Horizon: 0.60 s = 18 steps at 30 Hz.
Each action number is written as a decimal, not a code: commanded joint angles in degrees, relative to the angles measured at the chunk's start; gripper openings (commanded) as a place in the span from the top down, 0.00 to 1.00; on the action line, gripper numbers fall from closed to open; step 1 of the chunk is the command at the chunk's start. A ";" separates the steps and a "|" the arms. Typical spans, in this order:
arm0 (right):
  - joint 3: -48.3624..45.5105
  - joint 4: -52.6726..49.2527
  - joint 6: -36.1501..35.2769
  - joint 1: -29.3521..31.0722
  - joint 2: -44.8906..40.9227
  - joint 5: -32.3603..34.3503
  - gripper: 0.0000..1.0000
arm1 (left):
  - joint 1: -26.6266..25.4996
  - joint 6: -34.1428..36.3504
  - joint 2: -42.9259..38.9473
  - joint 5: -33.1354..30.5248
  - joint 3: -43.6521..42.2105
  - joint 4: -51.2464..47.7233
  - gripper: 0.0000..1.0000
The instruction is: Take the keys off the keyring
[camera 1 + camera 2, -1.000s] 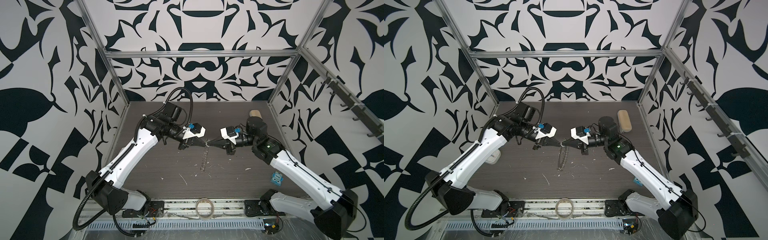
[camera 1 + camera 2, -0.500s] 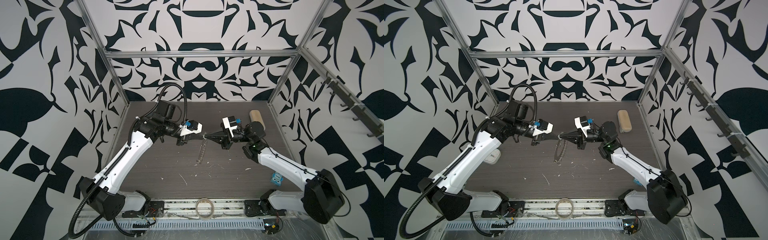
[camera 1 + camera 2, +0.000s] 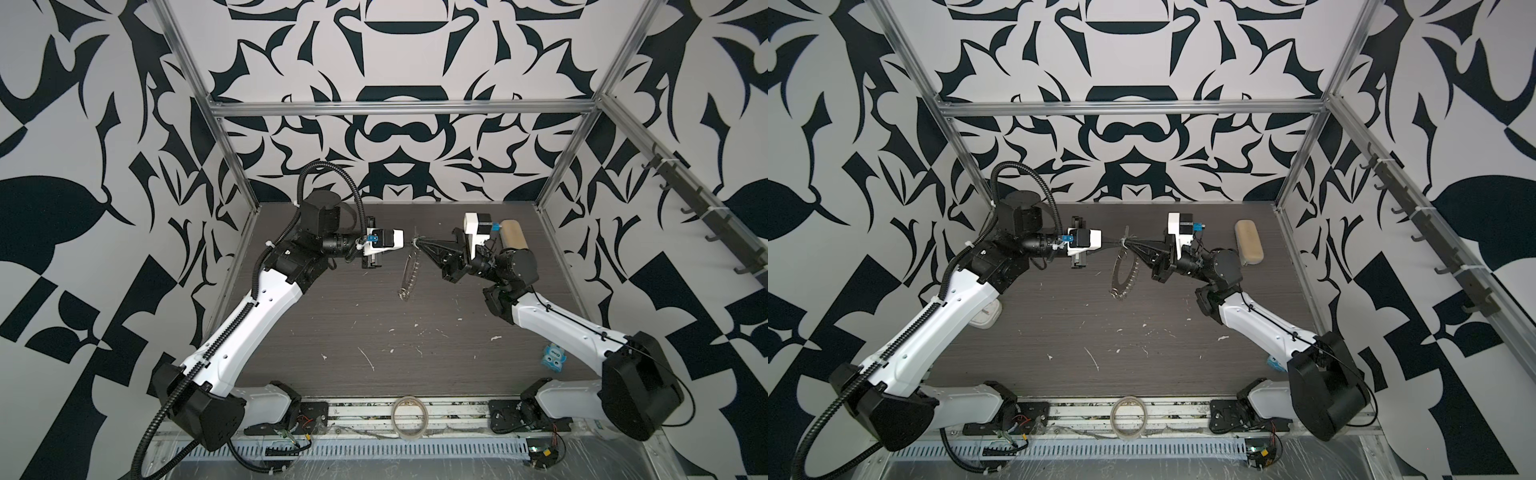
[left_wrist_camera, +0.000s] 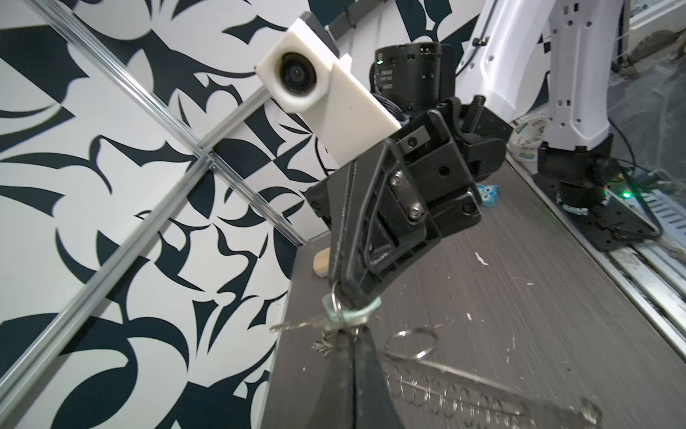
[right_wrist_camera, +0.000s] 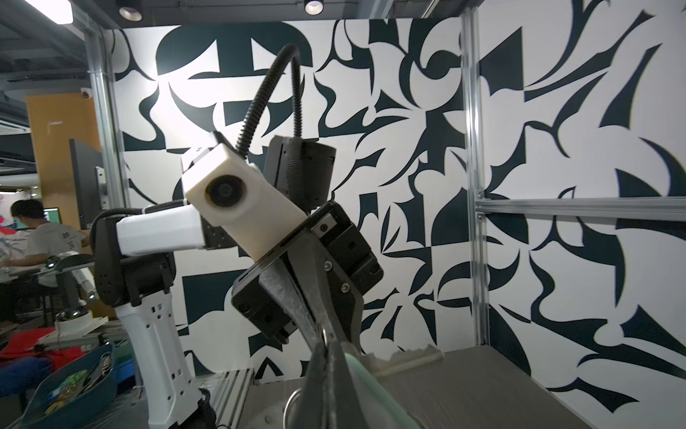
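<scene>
Above the table [image 3: 332, 332], the left gripper [image 4: 350, 334] pinches the dangling keyring [image 3: 409, 272] by its top edge, jaws closed — the right gripper [image 4: 348, 297] clamps the 1 key [image 4: 293, 327] by its pale green head.

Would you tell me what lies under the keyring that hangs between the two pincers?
Only the dark table with white scraps shows below the keyring. Its lower rim hides the spot directly beneath, so whether it touches the table cannot be told.

Small ring [image 5: 325, 331] at both jaws' tips
</scene>
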 commanded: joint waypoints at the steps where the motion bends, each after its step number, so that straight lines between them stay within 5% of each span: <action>1: 0.17 -0.07 -0.46 2.69 -0.74 4.75 1.00 | -0.85 -5.82 0.25 -2.52 -2.45 15.97 1.00; 10: -0.21 2.90 -4.14 9.56 2.85 18.73 1.00 | -4.92 -12.87 1.67 -17.04 -6.28 28.85 1.00; 18: 3.54 6.41 -7.93 13.89 10.37 33.00 1.00 | -6.88 -16.05 3.13 -16.89 -5.50 30.32 1.00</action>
